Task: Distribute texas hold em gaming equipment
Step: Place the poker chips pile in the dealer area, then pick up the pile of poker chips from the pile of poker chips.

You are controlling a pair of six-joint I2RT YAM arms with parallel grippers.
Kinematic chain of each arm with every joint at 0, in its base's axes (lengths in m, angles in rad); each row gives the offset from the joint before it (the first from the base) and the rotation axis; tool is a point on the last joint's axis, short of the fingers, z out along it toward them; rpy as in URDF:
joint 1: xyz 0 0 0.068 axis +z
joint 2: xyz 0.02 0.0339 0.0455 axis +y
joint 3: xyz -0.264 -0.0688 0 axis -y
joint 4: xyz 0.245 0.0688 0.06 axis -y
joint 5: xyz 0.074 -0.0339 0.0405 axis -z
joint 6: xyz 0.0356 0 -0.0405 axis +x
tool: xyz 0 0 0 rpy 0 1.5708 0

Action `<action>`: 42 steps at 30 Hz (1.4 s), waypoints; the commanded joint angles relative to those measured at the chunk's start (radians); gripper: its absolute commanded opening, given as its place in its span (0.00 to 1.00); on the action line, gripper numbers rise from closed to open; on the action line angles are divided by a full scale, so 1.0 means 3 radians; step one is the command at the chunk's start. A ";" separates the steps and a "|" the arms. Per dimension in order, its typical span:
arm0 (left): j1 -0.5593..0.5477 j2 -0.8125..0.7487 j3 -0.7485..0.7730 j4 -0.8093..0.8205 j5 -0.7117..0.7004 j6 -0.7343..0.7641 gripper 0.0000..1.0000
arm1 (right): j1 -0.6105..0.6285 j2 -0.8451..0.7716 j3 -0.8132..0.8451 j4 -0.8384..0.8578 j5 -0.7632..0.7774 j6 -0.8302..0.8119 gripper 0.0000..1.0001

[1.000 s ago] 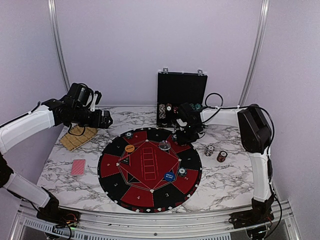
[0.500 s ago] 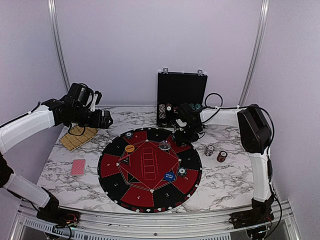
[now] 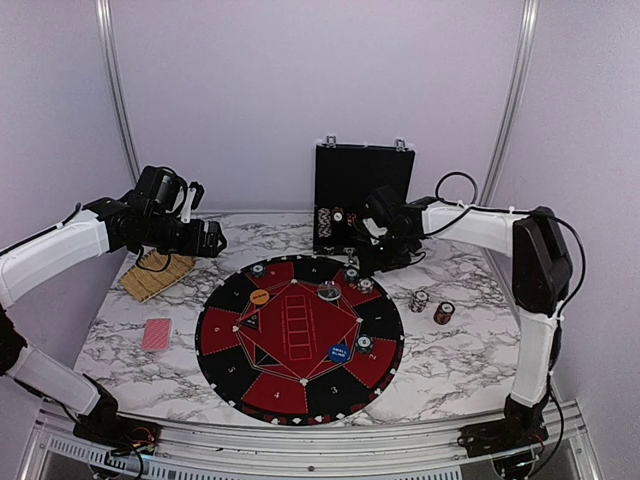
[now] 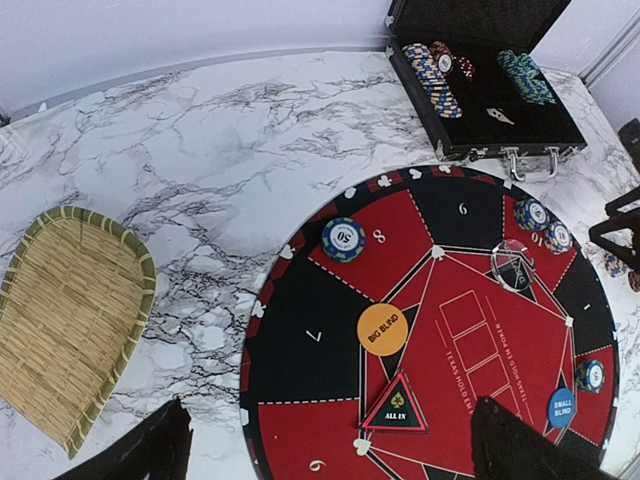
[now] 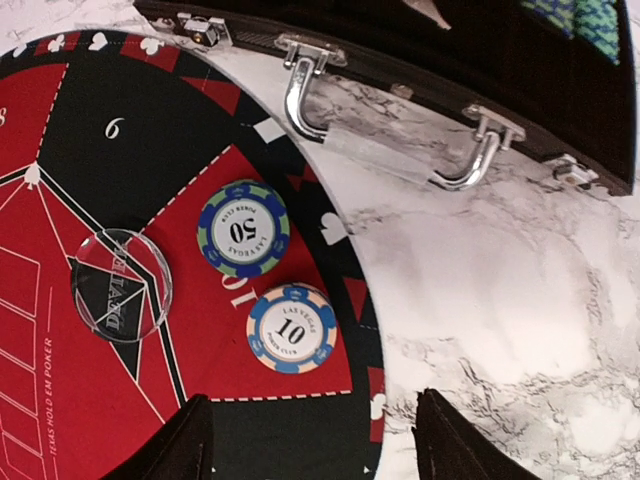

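Toward 10 o'clock from the round mat (image 3: 225, 335), a woven tray (image 3: 155, 275) lay on the marble bench (image 3: 440, 370). The left hand (image 3: 213, 240) hung above the bench between the tray and the mat, its fingers (image 4: 150, 450) spread wide with nothing between them. A red-backed playing card (image 3: 157, 334) lay on the bench at the mat's 9 o'clock, apart from the rim.

On the mat, a 50 chip (image 4: 343, 239) sat near the rim at 11 o'clock. The orange disc (image 4: 382, 329) lay inward of it at about 10 o'clock. The clear disc (image 5: 122, 284) rested at 1 o'clock. A second 50 chip (image 5: 243, 228) and a 10 chip (image 5: 291, 327) sat close together just outside it, toward the rim. The right hand (image 5: 312, 440) hovered over that stretch of rim, its fingers parted and holding nothing.

The blue disc (image 4: 562, 407) lay near 4 o'clock, with another chip (image 4: 590, 375) just beside it. Beyond the mat at 1 o'clock stood the open black case (image 3: 362, 185), with rows of chips (image 4: 430, 75) inside. Off the mat toward 3 o'clock, a grey-white stack (image 3: 419, 300) and a dark red stack (image 3: 443, 313) stood near each other on the bench.
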 commanded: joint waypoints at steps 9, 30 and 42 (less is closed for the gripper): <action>0.0020 -0.0053 -0.0024 0.0062 0.0051 -0.0007 0.99 | -0.0204 -0.0878 -0.0879 -0.0016 0.0218 0.0124 0.70; 0.0018 -0.0007 -0.0023 0.0065 0.0049 -0.0013 0.99 | -0.0561 -0.0846 -0.1393 0.0287 0.0044 0.0005 0.77; 0.0019 -0.0006 -0.0029 0.0062 0.0034 -0.0007 0.99 | -0.0607 -0.0699 -0.1408 0.0367 0.0040 0.0008 0.66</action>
